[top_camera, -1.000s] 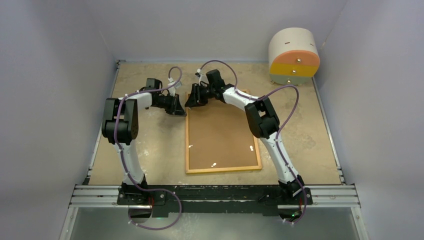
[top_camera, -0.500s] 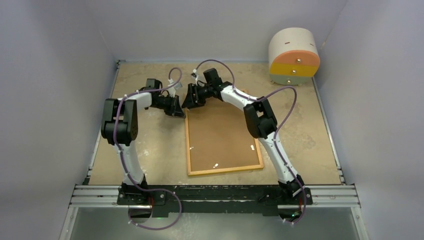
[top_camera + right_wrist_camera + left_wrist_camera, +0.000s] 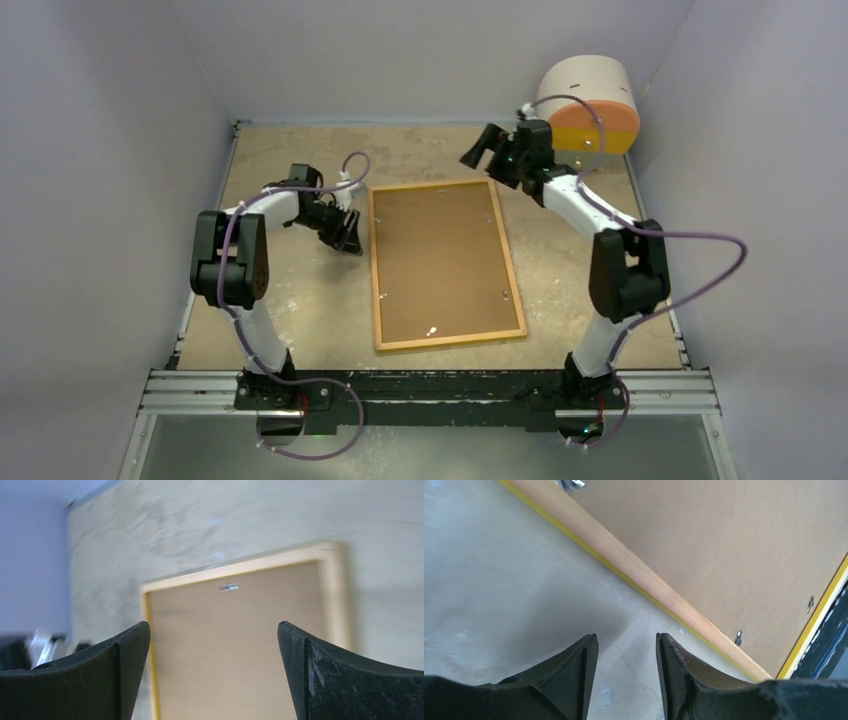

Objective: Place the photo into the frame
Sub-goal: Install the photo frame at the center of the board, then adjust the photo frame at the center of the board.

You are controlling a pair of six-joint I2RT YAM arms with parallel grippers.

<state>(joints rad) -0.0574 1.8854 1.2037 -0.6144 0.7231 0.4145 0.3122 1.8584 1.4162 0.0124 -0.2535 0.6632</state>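
Observation:
The frame (image 3: 378,270) lies face down in the middle of the table, its light wood back up and a yellow strip along its edge (image 3: 644,577). A brown backing board (image 3: 438,260) fills it, with small metal clips on it. The photo is hidden. My left gripper (image 3: 349,234) is low over the table just left of the frame's far left side; its fingers (image 3: 579,665) stand apart with bare table between them. My right gripper (image 3: 478,150) hangs above the frame's far right corner, wide open and empty, looking down on the frame (image 3: 240,568) and the board (image 3: 235,645).
A beige round drawer unit (image 3: 588,105) with orange and yellow bands stands at the back right, close behind the right wrist. Grey walls enclose the table on three sides. A metal rail (image 3: 430,385) carrying both arm bases runs along the near edge.
The right gripper left the frame's far left corner, swung right and back, and opened wide. The left gripper opened and shifted slightly. The frame's far edge now shows in full.

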